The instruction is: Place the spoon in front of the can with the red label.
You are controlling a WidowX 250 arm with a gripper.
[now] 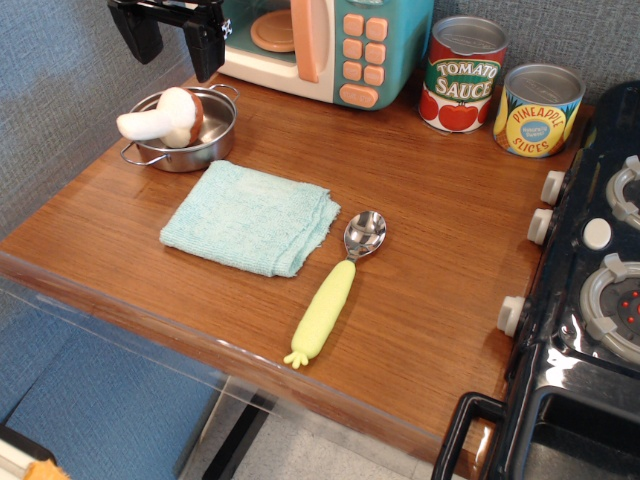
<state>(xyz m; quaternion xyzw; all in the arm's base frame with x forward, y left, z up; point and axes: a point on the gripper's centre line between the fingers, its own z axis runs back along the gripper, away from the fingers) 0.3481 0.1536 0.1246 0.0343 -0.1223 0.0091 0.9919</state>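
The spoon (335, 287) lies flat on the wooden counter near the front, its shiny metal bowl pointing back and its pale yellow-green handle toward the front edge. The can with the red label (461, 75), reading "TOMATO SAUCE", stands upright at the back of the counter, far behind the spoon. My gripper (175, 35) hangs at the top left, above a metal pot, black fingers (205, 45) spread apart and empty, far from the spoon.
A light blue folded cloth (250, 217) lies just left of the spoon. A metal pot (185, 128) holds a toy mushroom (165, 115). A yellow "Pineapple Slices" can (538, 110) stands right of the tomato can. A toy microwave (320, 45) is at the back; a black stove (590, 290) is at the right.
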